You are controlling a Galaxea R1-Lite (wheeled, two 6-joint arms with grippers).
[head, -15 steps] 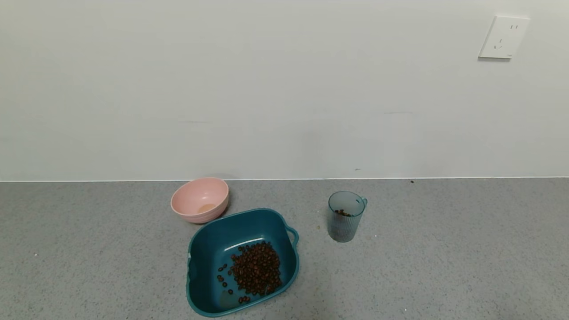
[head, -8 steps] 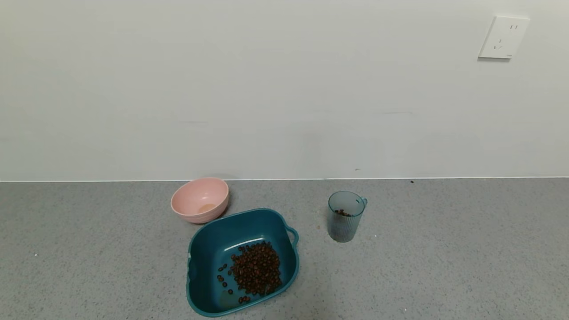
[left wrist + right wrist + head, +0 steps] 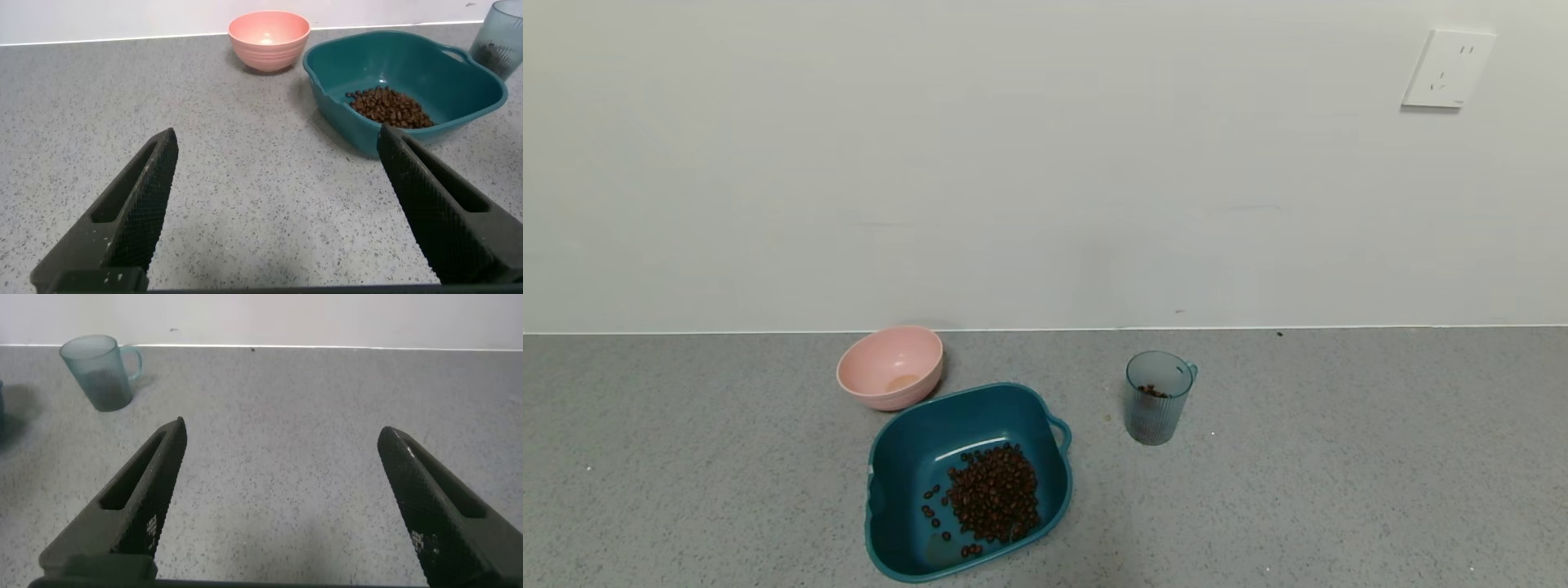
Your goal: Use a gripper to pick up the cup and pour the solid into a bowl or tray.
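The blue-grey ribbed cup [image 3: 1158, 397] stands upright on the grey counter, right of the teal basin [image 3: 894, 465], with a few brown beans [image 3: 1152, 391] in it. A heap of brown beans [image 3: 994, 492] lies in the basin. No arm shows in the head view. My left gripper [image 3: 278, 139] is open and empty, well above the counter, with the basin [image 3: 474, 77] and cup [image 3: 502, 41] ahead of it. My right gripper [image 3: 282, 429] is open and empty, with the cup [image 3: 100, 371] well ahead and to one side.
A round pink bowl [image 3: 890, 367] stands just behind the basin, near the wall; it also shows in the left wrist view [image 3: 269, 37]. A white wall socket [image 3: 1448, 69] is high at the right. A stray dark speck [image 3: 1280, 333] lies by the wall.
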